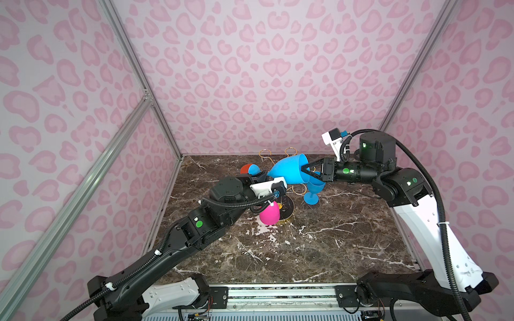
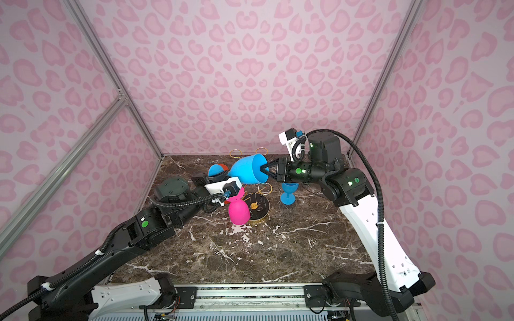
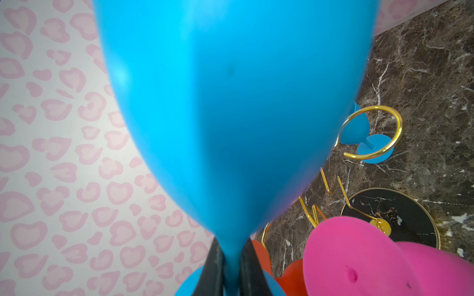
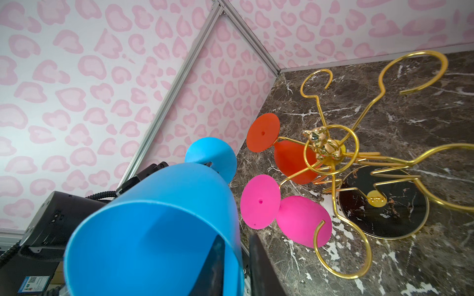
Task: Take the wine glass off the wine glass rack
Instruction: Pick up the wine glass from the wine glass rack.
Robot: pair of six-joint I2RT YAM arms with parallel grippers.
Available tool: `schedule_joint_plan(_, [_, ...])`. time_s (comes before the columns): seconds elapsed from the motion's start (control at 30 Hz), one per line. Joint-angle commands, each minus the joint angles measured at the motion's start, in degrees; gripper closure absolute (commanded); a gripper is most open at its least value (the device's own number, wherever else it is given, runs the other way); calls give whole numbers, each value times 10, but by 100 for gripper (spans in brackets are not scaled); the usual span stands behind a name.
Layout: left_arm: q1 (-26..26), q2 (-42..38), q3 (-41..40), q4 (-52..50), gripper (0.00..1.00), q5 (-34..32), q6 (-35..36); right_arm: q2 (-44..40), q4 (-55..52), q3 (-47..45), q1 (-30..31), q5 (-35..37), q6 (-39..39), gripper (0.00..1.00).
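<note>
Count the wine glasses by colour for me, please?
Blue wine glasses: 2, a big one held in the air by both arms, and a small one standing on the table
Pink wine glass: 1
Orange-red wine glass: 1
Total: 4

Light in here is bright and even, pretty soft, no hard shadows anywhere on the marble tabletop (image 1: pixel 319 244) in both top views, only faint dark patches under my arms. Both top views bend straight lines near the edges, so the aluminium frame posts (image 1: pixel 69 205) lean outward. My left wrist view is mostly a smeary, out-of-focus blue wine glass (image 3: pixel 230 115) with one small glare spot on it. In my right wrist view the same glass is soft up close, while the gold wine glass rack (image 4: pixel 331 153) is sharp, with shiny highlights.
</note>
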Motion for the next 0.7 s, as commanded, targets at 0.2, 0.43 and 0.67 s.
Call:
schedule_joint_plan(0.2, [-4, 1, -3, 8, 92, -11, 20, 4, 4, -3, 5, 18, -7, 100])
schedule_joint_plan(0.43, [-5, -8, -20, 19, 2, -20, 12, 5, -3, 4, 5, 28, -11, 100])
schedule_joint_plan(0.67, [-5, -40, -36, 23, 2, -52, -33, 5, -5, 19, -10, 34, -13, 100])
